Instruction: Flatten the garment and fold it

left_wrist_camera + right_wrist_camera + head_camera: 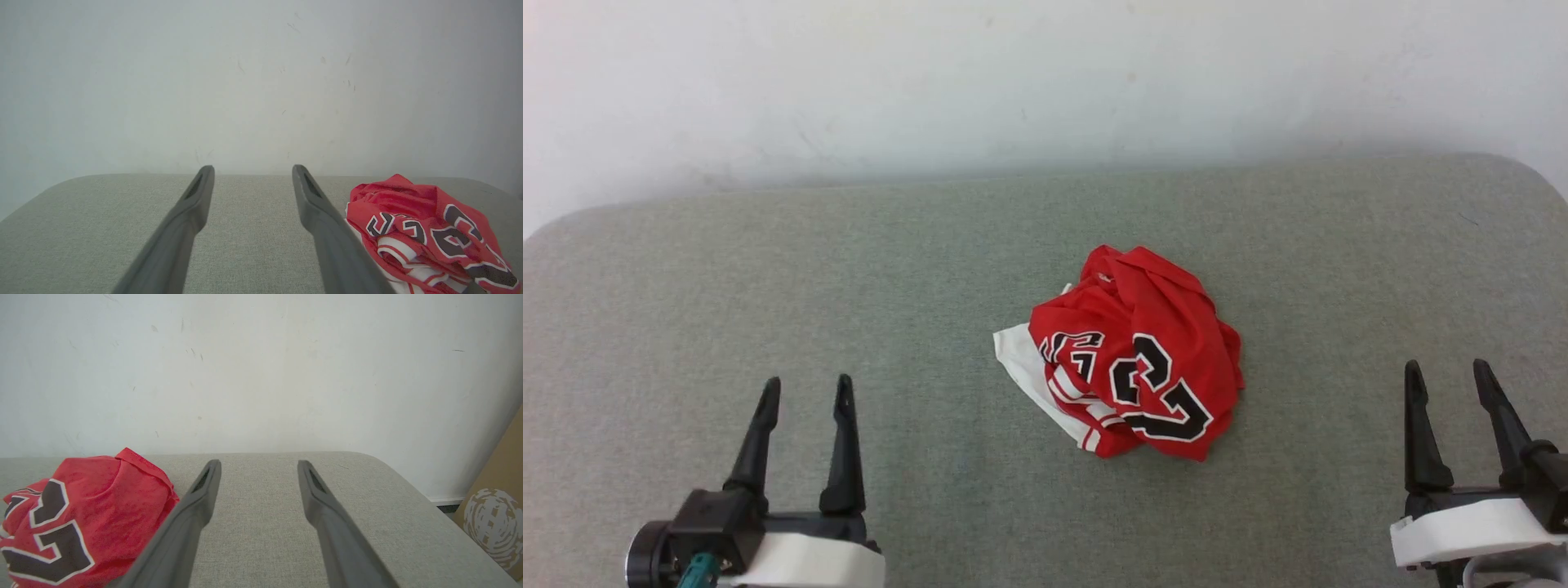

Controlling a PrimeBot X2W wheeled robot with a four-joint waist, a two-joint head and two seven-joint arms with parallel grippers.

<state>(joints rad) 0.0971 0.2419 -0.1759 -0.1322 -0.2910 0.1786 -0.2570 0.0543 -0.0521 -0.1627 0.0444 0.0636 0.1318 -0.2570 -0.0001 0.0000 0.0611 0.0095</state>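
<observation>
Grey woven cloth covers the rounded table ahead of me, with a scuffed white wall behind it. At my lower left, the left gripper is over bare cloth, its fingers spread wide with nothing between them. The garment lies to its right, well apart, near the table's middle. It is a crumpled red heap, with a white sleeve edge and red-and-white striped trim poking out on its left side. Black numerals outlined in white run across the folds; one reads as a 2, the other is creased under and I cannot read it. The right gripper sits well apart at the far right, also spread wide and empty. In the right wrist view, a brown cardboard sheet leans at the edge, cut off, its pale round print illegible.
</observation>
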